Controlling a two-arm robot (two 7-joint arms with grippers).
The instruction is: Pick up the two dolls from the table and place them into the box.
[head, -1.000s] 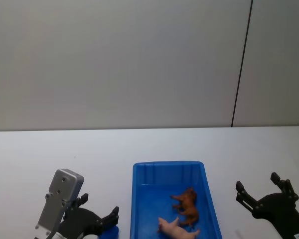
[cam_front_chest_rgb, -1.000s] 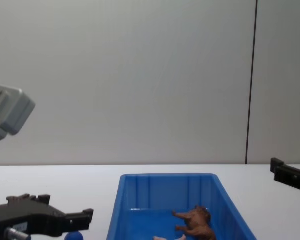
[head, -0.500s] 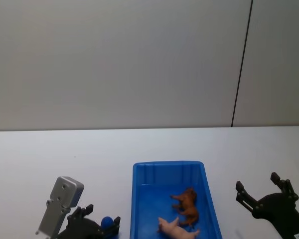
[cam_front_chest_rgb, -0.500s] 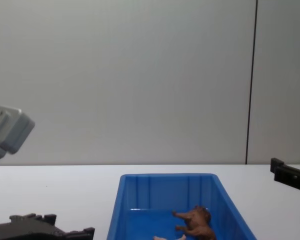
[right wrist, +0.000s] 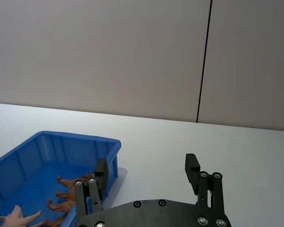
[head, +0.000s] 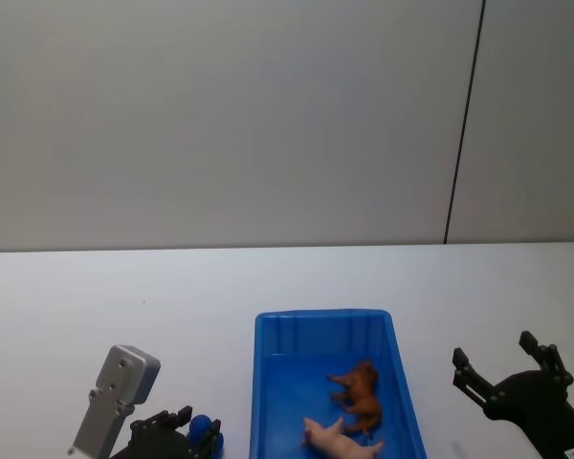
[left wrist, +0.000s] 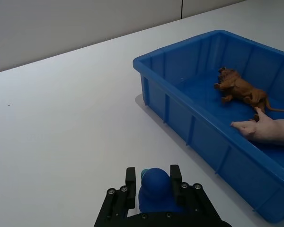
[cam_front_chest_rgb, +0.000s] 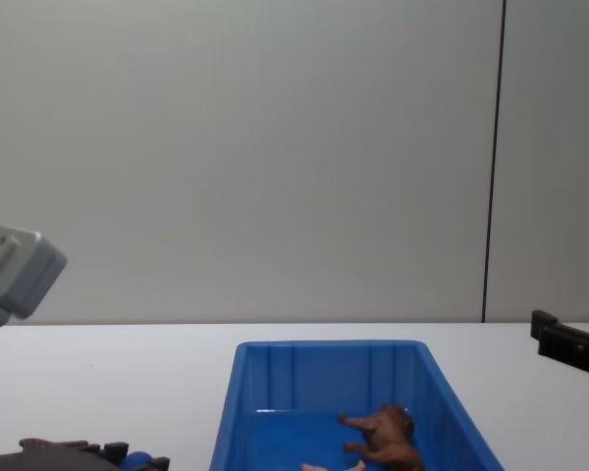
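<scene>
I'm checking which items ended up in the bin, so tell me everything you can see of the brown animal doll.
The brown animal doll is a small four-legged figure, orange-brown, with a darker shaggy head and a thin tail; it looks like moulded plastic. It lies on its side on the floor of the blue box, legs out sideways. The pale pink doll lies just beside its tail end; whether they touch cannot be told. No gripper touches it.

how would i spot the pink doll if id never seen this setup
Find the blue box on the white table. Two dolls lie inside it near the robot's end: the pink doll is pale and smooth, nearer the robot than the brown doll.
</scene>
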